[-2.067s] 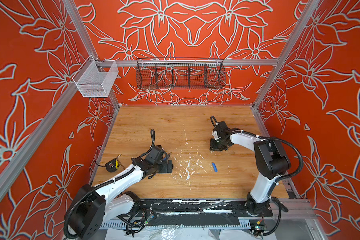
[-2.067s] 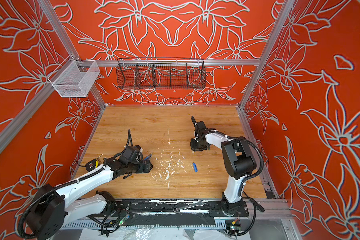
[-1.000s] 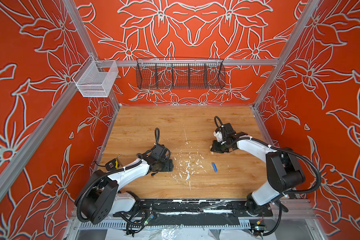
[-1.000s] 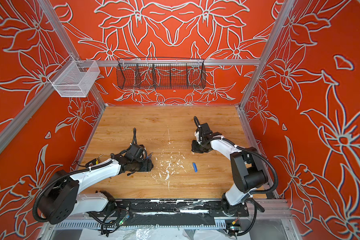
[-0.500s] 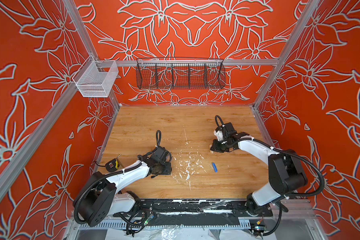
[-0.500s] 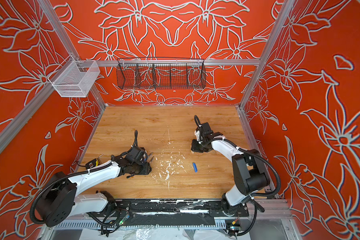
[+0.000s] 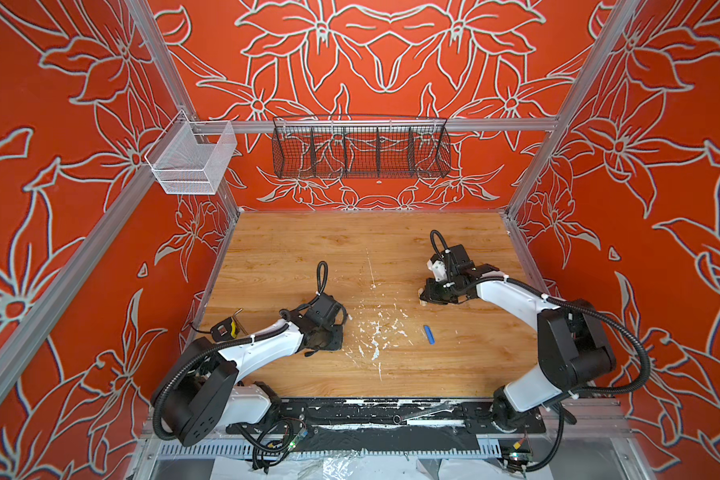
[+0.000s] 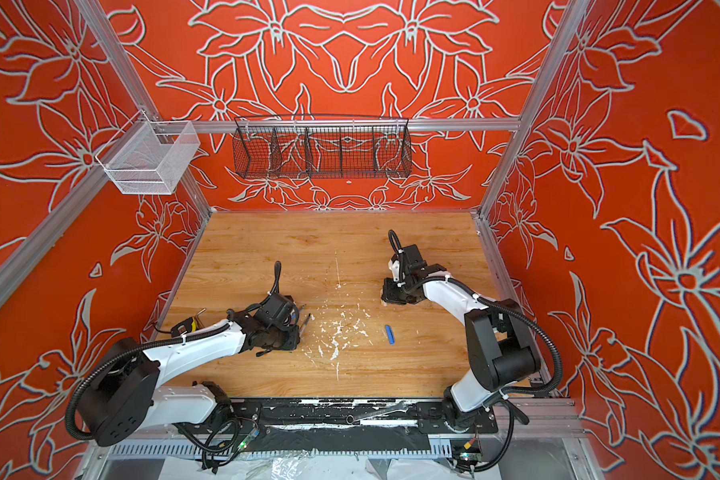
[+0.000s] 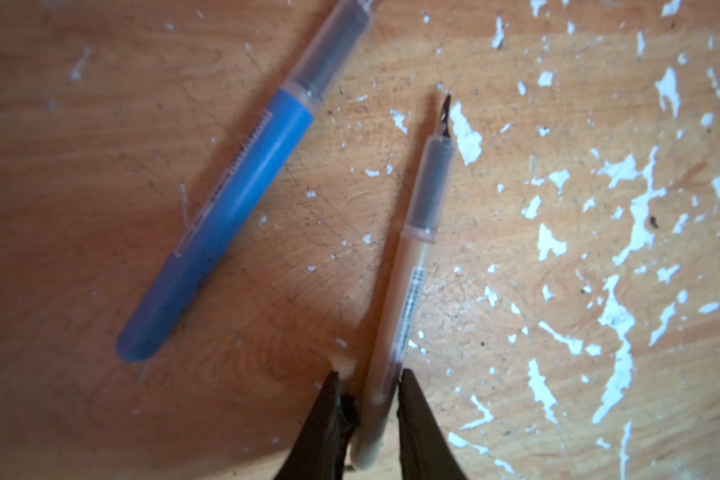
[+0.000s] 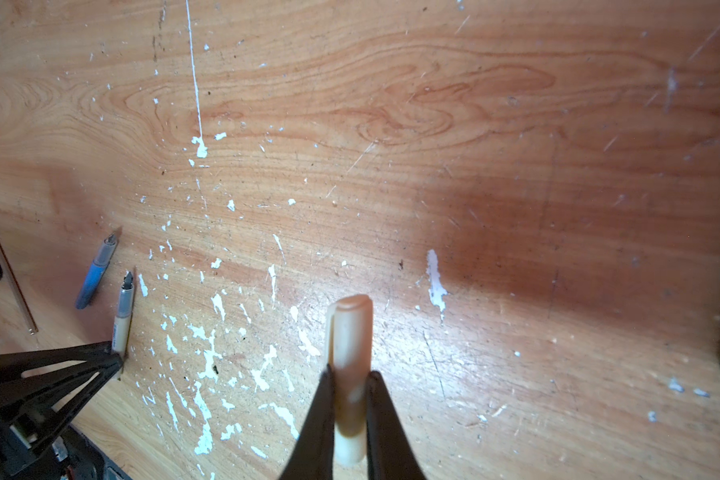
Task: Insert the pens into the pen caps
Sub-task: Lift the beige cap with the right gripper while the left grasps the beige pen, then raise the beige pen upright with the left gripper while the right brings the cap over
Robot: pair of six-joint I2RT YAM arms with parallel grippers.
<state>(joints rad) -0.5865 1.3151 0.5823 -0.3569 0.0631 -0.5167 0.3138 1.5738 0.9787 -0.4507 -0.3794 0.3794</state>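
Left wrist view first: what is new at the left gripper (image 9: 368,386)?

Its jaws, wide apart a second ago, have drawn in around the back end of the beige pen (image 9: 408,266). One finger (image 9: 412,411) lies against the barrel. On the other side a sliver of gap seems to show, so I cannot tell whether the pen is clamped yet.

Where does that pen lie?

Flat on the table (image 7: 350,249), towards the front left corner, with its dark tip pointing away from the gripper. The blue pen (image 9: 233,199) lies just beside it, not touching, and is also bare-tipped.

Has the right gripper (image 10: 350,376) changed?

No. It stays closed tight on the beige cap (image 10: 352,332), low over the table nearer the right edge and about halfway back. The cap sticks out past the fingertips.

What does that mean for the job?

As I read it, each arm now has one half of the beige pair, so that pair goes first. The pick-up is nearly done, but lifting the pen and lining its tip up with the cap's mouth remain. Nothing is capped yet: the blue cap (image 7: 429,334) lies alone in front of the right gripper, nearer the front edge and well apart from its pen.

Any risk?

A grip that far back leaves a long free end, so the tip may wander during alignment.
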